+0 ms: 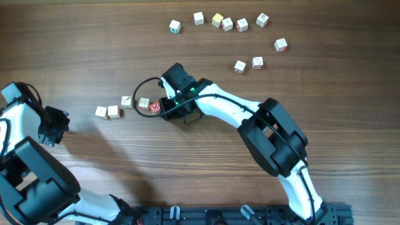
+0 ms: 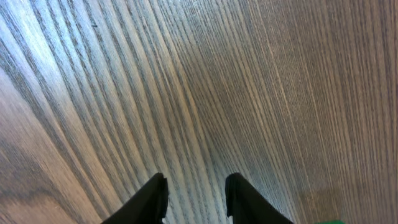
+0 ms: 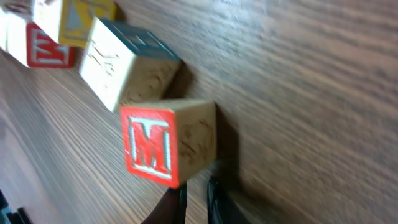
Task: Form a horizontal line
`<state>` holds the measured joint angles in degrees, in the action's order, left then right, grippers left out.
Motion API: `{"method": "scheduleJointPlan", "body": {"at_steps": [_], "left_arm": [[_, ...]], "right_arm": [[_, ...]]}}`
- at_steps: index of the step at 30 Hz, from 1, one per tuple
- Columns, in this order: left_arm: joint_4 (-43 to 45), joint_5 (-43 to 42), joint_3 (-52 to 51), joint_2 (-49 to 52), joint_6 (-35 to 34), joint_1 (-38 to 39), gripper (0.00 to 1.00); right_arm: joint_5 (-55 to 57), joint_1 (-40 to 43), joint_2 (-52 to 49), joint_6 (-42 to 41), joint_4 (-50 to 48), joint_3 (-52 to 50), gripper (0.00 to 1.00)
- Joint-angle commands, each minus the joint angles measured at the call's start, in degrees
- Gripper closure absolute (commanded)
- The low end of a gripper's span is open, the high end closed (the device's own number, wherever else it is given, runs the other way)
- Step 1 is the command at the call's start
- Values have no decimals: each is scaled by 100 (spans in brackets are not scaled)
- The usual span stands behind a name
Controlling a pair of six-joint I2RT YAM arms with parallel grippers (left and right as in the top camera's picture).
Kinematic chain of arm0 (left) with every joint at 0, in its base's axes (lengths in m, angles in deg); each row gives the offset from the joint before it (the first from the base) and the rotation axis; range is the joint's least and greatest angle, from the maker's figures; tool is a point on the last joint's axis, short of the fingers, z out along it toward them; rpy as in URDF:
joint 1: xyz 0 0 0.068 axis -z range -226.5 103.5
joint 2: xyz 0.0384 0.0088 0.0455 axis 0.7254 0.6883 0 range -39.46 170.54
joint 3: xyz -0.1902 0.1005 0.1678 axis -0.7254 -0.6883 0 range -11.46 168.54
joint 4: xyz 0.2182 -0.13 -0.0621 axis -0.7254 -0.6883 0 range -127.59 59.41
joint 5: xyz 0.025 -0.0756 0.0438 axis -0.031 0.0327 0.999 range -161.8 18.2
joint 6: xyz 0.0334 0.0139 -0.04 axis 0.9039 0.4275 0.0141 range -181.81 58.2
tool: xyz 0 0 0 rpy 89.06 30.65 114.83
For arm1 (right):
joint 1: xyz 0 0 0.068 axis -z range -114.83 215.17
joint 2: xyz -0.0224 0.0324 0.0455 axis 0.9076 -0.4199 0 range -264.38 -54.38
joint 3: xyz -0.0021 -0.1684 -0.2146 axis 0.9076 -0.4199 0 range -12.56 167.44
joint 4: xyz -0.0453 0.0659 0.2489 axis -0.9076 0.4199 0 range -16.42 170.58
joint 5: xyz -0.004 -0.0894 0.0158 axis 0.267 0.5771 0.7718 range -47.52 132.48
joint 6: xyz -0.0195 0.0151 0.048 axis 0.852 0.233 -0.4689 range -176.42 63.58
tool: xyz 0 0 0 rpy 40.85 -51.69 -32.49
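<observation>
Horizontal line [image 1: 127, 102] noted left of table centre: five pale letter cubes in a loose, slightly stepped row, with red M cube [image 1: 155, 107] at the right end. Right gripper [image 3: 198, 198] is set just beside the M cube, fingers drawn nearly together, nothing pinched. Left gripper [image 2: 196, 193] is held well apart, fingers spread over bare table [image 2: 261, 87].

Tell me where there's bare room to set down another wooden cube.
The brown wooden tabletop is bare left of the scattered pale wooden letter cubes, above the row of cubes, and below that row in the overhead view. Crowded: around the red-M cube at the right gripper.
</observation>
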<state>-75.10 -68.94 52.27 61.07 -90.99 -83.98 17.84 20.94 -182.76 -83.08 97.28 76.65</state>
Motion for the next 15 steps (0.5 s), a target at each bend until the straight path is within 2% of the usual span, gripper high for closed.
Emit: {"method": "scheduleJointPlan", "body": {"at_steps": [1, 4, 6, 11, 15], "left_arm": [[0, -48, 2, 74, 26, -24, 66], [20, -48, 2, 74, 26, -24, 65], [20, -48, 2, 74, 24, -24, 65], [17, -50, 2, 74, 26, -24, 61], [17, -50, 2, 74, 24, -24, 59]], "right_arm": [[-87, -39, -151, 122, 0, -72, 88], [542, -39, -151, 116, 533, -72, 94], [881, -39, -151, 44, 575, -72, 94], [61, -94, -153, -35, 278, -72, 94], [61, -332, -155, -31, 188, -72, 94]]}}
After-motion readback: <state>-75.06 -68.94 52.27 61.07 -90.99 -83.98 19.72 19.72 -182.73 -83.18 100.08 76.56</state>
